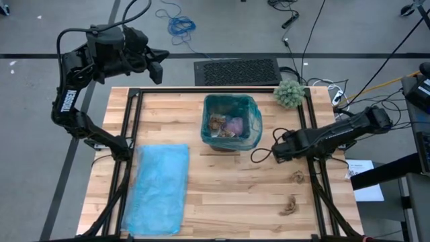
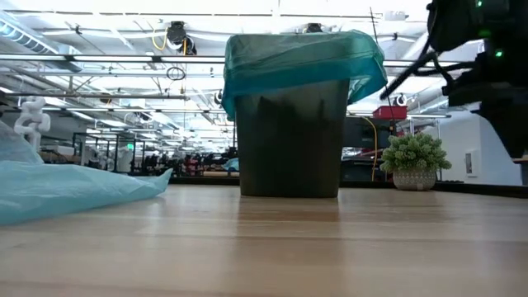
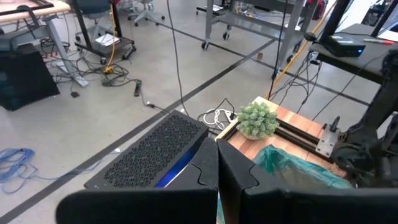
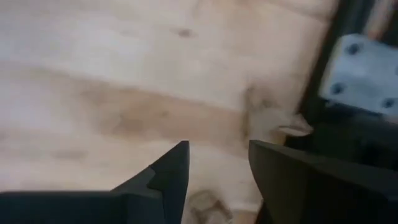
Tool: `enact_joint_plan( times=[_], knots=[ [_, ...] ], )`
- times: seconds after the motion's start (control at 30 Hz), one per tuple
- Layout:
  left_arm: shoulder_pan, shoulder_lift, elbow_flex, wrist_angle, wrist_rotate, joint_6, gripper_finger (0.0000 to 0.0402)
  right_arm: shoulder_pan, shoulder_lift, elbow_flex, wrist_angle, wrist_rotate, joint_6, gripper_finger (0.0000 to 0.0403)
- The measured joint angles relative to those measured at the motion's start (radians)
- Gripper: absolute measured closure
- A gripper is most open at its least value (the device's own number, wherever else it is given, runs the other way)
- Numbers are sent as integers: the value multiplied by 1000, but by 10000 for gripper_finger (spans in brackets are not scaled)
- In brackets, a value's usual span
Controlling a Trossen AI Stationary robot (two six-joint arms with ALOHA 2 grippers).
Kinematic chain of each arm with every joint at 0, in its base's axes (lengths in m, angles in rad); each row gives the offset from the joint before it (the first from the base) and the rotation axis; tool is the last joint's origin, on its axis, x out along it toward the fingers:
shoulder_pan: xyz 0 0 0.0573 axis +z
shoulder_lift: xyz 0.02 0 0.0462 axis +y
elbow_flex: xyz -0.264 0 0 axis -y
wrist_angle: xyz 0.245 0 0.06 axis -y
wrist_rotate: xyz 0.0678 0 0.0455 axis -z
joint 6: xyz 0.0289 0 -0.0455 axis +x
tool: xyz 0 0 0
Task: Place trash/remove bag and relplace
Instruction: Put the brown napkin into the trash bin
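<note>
A dark bin (image 1: 232, 121) lined with a teal bag (image 2: 301, 58) stands upright mid-table. Inside it lie brown paper wads (image 1: 218, 124) and a lilac piece (image 1: 235, 125) of trash. Two more brown wads (image 1: 296, 176) (image 1: 290, 205) lie on the table near the right rail. My right gripper (image 4: 214, 168) hangs open over the wood just right of the bin (image 1: 279, 151), pointing down, with one wad (image 4: 267, 121) beyond its fingertips. My left gripper (image 3: 217, 180) is shut and raised beyond the table's far left corner (image 1: 158, 64), holding nothing.
A flat light-blue bag (image 1: 158, 188) lies on the table's left half. A small green potted plant sits at the far right corner. Black frame rails (image 1: 312, 168) run along both sides. A dark box with a perforated top lies beyond the far edge.
</note>
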Motion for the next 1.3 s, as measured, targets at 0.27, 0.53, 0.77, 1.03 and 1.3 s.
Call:
enact_joint_plan(
  times=[0.27, 0.53, 0.77, 1.03, 1.3],
  knots=[
    [0, 0, 0, 0, -4, -1, 402, -2, 10, 36, 123, 0, -287, 245],
    [0, 1, 0, -4, -4, -1, 402, -93, 36, 47, 50, 5, -684, 254],
    [0, 10, 0, -8, -4, -1, 402, -256, 183, 47, 33, 5, -919, 254],
    [0, 13, 0, -9, -4, -2, 402, -389, 388, 46, -7, 0, -1109, 254],
    [0, 13, 0, -9, -4, -20, 402, -450, 459, 38, -48, -95, -1203, 254]
  ],
)
